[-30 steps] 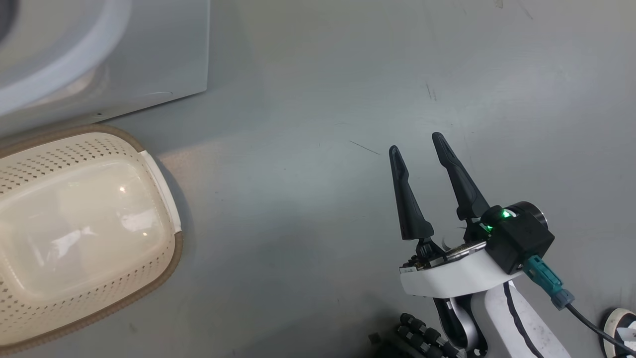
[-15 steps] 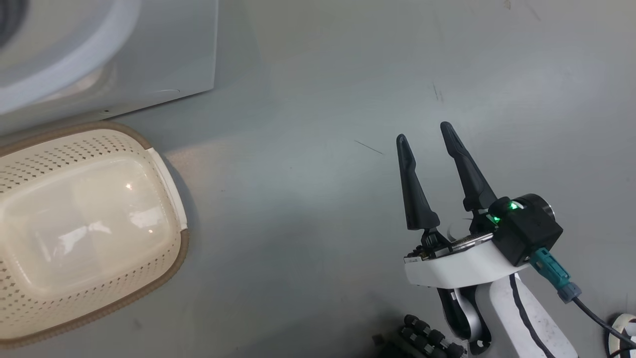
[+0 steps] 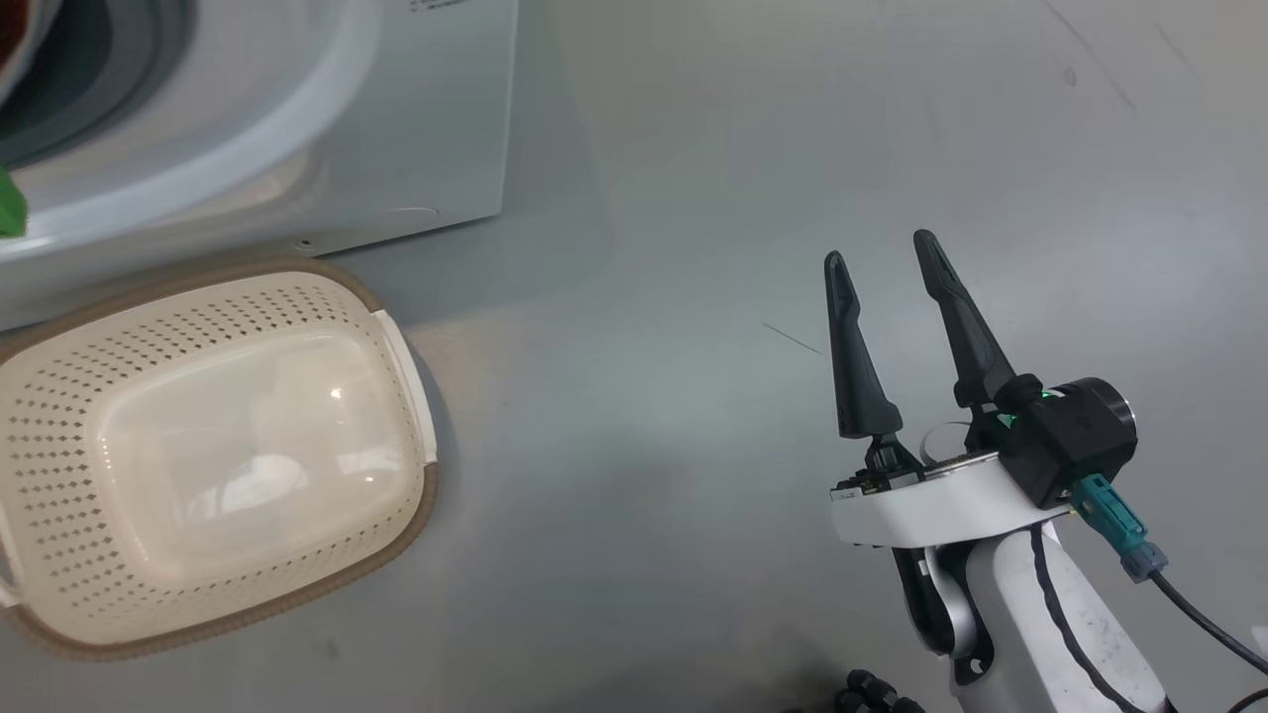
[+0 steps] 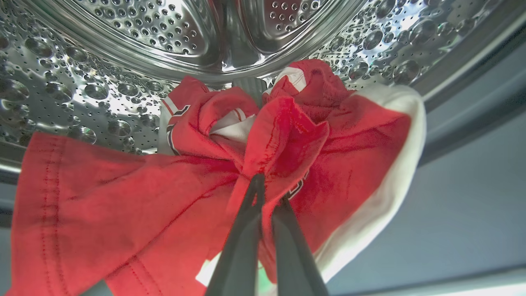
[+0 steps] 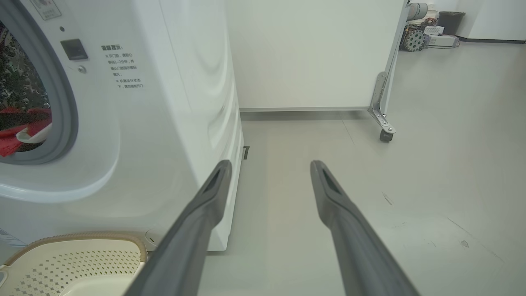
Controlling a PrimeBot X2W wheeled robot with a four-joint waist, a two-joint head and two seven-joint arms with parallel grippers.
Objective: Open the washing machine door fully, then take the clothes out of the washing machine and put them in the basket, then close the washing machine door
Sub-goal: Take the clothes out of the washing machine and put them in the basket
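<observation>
In the left wrist view my left gripper (image 4: 267, 187) is shut on a fold of the red clothes (image 4: 164, 193), inside the steel drum of the washing machine (image 4: 123, 24). The red fabric with white trim hangs around the fingers. The white washing machine (image 3: 416, 119) fills the head view's upper left, with the cream basket (image 3: 59, 416) on the floor in front of it, nothing in it. My right gripper (image 3: 882, 248) hovers open over bare floor to the right. The right wrist view shows the machine's open mouth with the clothes (image 5: 16, 135) inside and the basket (image 5: 74, 259) below. The washing machine door is out of view.
Grey floor spreads to the right of the machine. A white wall panel on a caster (image 5: 386, 135) stands behind, with equipment (image 5: 415, 37) in the far corner.
The head camera has shifted, so basket and machine sit further right and lower in view. The right gripper stays open.
</observation>
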